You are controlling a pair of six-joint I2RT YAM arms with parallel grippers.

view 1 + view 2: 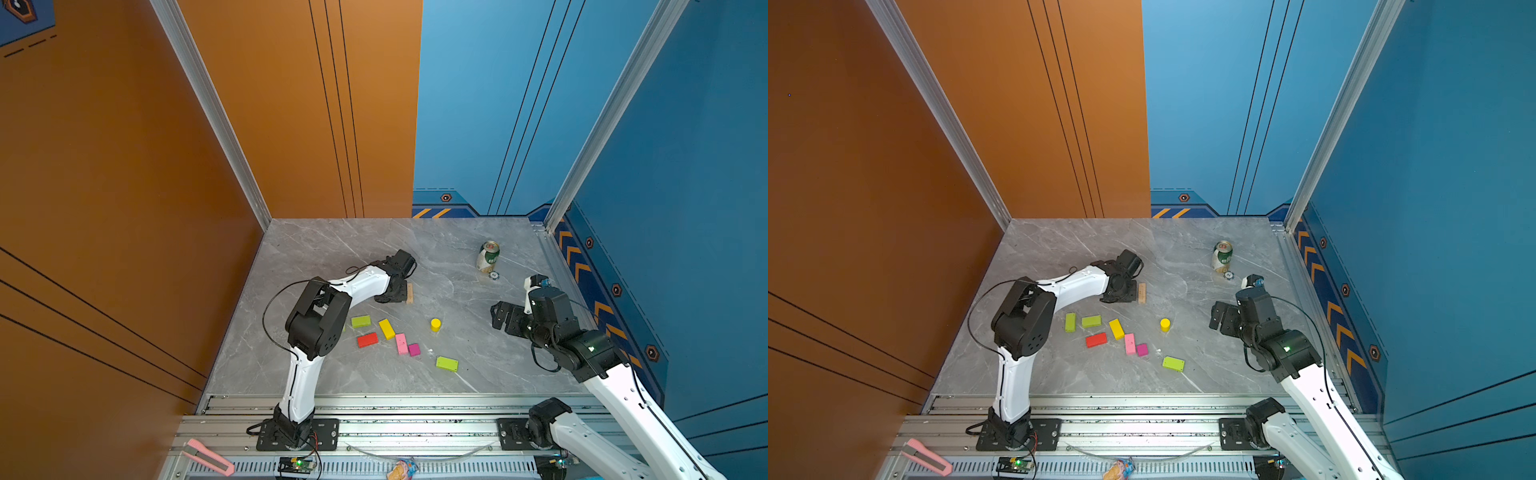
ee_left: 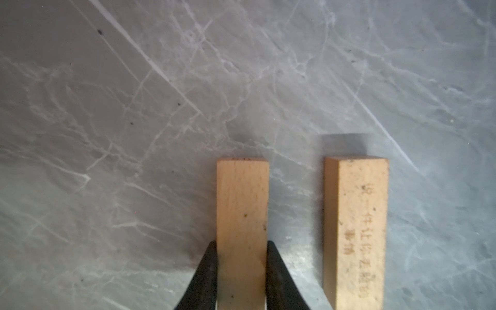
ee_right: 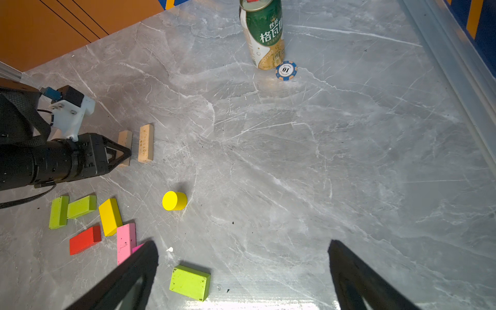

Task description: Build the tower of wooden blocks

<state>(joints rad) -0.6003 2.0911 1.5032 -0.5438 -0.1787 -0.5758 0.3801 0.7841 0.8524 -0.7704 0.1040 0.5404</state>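
Observation:
My left gripper [image 2: 241, 247] is shut on a plain tan bar [image 2: 242, 204] that lies low on the marble table, a finger on each long side. A second tan bar [image 2: 357, 228] with printed marks lies parallel beside it, a gap apart, and shows in both top views [image 1: 409, 293] [image 1: 1142, 293]. Nearer the front lie lime-green [image 1: 360, 321], yellow [image 1: 386, 328], red-orange [image 1: 367, 340] and pink [image 1: 401, 343] blocks, a magenta cube [image 1: 414, 349], a yellow cylinder [image 1: 435, 324] and a lime-green slab [image 3: 190, 281]. No tower is in view. My right gripper [image 3: 241, 244] hangs open and empty at the right.
A green-white drink can [image 1: 488, 257] stands at the back right with a poker chip [image 1: 493, 275] at its foot. A pink utility knife [image 1: 208, 457] and a snack wrapper [image 1: 401, 469] lie on the front rail. Orange and blue walls enclose the table.

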